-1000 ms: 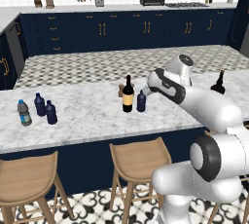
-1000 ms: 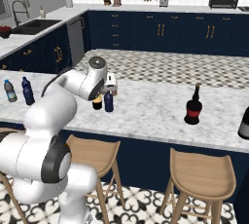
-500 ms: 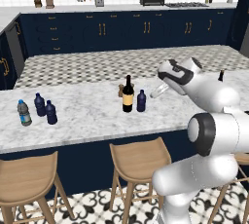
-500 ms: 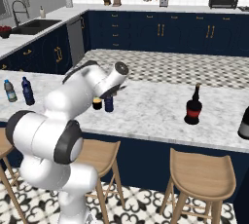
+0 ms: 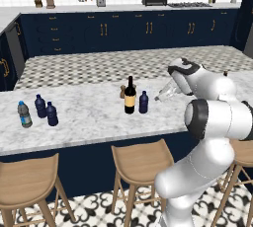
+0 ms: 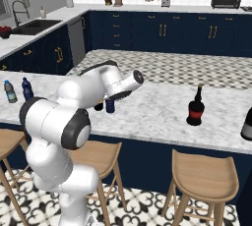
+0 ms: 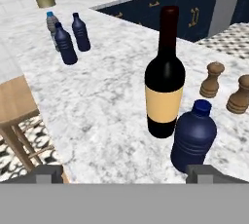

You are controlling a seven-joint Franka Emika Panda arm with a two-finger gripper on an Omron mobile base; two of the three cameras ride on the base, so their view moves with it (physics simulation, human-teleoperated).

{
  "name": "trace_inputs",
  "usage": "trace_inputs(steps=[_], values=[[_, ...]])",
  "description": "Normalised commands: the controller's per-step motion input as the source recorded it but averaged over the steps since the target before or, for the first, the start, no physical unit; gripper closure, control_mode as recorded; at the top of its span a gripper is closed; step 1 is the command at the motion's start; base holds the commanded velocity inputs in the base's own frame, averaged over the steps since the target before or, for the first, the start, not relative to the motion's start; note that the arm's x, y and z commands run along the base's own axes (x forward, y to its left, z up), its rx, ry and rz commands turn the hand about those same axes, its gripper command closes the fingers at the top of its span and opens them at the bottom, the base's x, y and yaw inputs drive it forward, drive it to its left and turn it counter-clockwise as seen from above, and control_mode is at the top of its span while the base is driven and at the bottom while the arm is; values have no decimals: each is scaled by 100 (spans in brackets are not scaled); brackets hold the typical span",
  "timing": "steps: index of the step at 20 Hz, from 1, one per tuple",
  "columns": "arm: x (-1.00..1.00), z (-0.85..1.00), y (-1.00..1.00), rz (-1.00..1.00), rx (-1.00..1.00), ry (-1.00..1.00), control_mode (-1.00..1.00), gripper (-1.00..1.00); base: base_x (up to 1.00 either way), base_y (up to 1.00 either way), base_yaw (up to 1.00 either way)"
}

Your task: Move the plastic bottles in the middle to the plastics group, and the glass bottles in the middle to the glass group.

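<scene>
The claw (image 5: pixel 163 94) hangs wide apart, holding nothing, right of the navy bottle (image 5: pixel 143 102) and wine bottle (image 5: pixel 130 95) on the bench (image 5: pixel 94 117).

Two brown shakers (image 7: pixel 225 90) on marble counter (image 7: pixel 107 101)

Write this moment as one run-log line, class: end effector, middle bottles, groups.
end effector: open, holding nothing | middle: wine bottle and navy bottle upright, side by side | plastics group: water bottle plus two navy bottles | glass group: red-labelled bottle
</scene>
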Motion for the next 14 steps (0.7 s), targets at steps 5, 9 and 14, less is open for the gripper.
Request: trace_inputs(steps=[5, 9, 14], values=[[34, -11, -8, 16, 3, -4, -100, -100, 0, 0, 0], [17, 3, -38, 18, 7, 0, -100, -100, 0, 0, 0], [28, -11, -8, 18, 3, -9, -100, -100, 0, 0, 0]])
